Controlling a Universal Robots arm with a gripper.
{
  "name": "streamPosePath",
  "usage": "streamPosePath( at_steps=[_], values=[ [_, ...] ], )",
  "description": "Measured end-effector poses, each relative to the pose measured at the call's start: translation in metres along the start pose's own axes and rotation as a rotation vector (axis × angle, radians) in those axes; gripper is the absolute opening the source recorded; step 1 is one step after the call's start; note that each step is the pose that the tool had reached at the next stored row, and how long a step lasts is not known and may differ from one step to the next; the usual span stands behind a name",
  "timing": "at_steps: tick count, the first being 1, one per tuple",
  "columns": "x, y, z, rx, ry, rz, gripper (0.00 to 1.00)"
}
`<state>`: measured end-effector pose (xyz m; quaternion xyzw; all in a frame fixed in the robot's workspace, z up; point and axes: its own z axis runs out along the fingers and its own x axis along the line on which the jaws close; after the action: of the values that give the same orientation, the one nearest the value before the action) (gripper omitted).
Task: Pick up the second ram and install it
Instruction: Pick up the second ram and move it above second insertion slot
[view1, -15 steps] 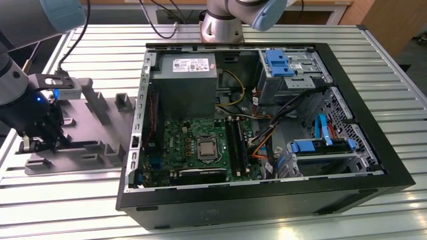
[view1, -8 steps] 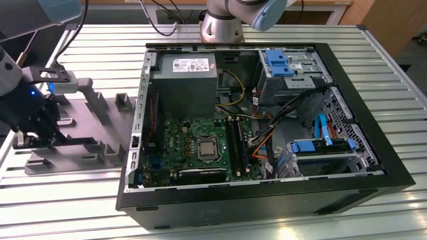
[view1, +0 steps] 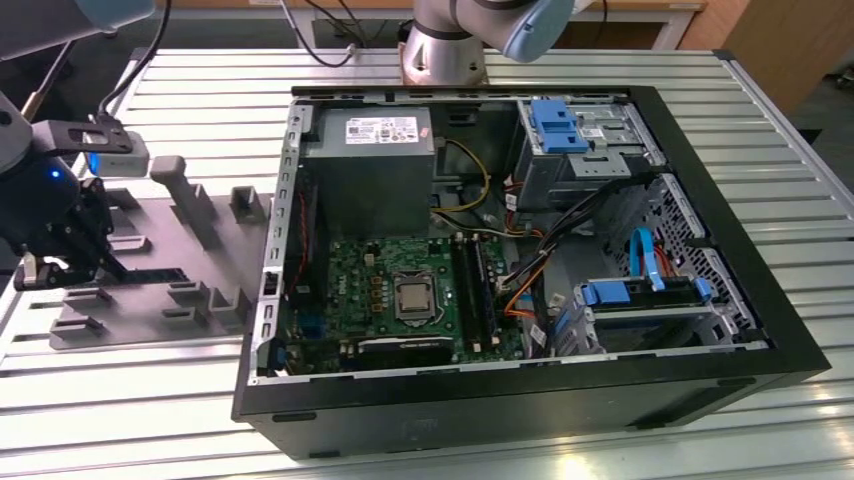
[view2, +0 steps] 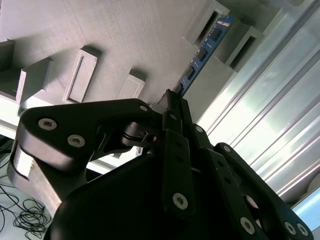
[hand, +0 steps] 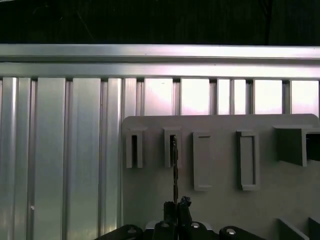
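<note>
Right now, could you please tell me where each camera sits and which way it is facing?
Exterior view: raised, off the arm, looking down on the open computer case and gray tray; arm base and claw show.
Second wrist view: behind the claw, looking along it at the second ram above the tray.
First wrist view: facing the tray and table slats; claw tips show.
Both wrist views share the claw shut on the ram.

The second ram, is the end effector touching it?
Touching: in the second wrist view the end effector pinches the second ram at its near end.
</note>
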<state>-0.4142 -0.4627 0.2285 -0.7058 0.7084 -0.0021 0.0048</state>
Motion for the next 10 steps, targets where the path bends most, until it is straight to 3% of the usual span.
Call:
streamPosePath(
  at_steps=[10],
  values=[
    [0.0,0.0,-0.0006,-0.0002,0.0001,0.0,0.14]
  ],
)
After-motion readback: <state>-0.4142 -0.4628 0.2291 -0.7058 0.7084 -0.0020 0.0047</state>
